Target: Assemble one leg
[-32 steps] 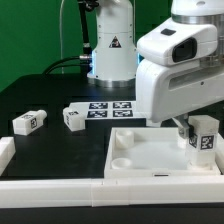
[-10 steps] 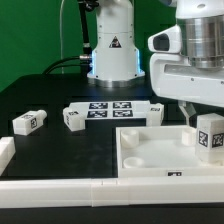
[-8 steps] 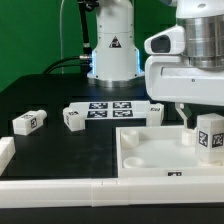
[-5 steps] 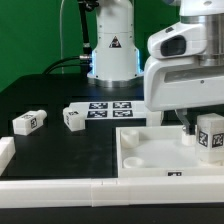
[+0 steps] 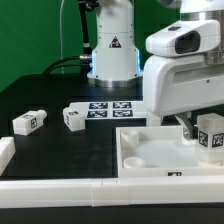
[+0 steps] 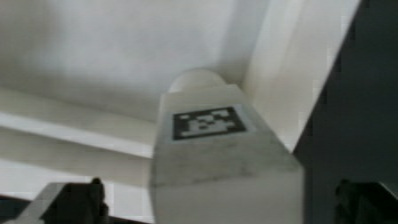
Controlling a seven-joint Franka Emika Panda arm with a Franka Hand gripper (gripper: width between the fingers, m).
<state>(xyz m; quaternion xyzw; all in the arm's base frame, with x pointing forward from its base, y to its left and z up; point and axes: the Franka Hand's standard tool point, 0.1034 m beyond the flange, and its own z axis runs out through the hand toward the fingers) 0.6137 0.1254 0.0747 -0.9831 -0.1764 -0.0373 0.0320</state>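
Observation:
A stubby white leg (image 5: 211, 137) with a square tag stands upright at the right end of the large white tabletop (image 5: 160, 165). My gripper (image 5: 198, 128) is low over it. In the wrist view the leg (image 6: 215, 135) stands between my two dark fingertips (image 6: 71, 203), with a gap on each side, so my gripper (image 6: 217, 205) is open around it. Two more legs (image 5: 28, 122) (image 5: 72, 118) lie on the black table at the exterior view's left.
The marker board (image 5: 110, 108) lies behind the tabletop, near the robot base (image 5: 110, 55). A low white wall (image 5: 60, 190) runs along the front edge, with a white block (image 5: 5, 152) at its left end. Round sockets (image 5: 128, 138) show on the tabletop's left side.
My gripper, already low at the standing leg a second ago, is still low there. The leg and tabletop have stayed in place over the last second.

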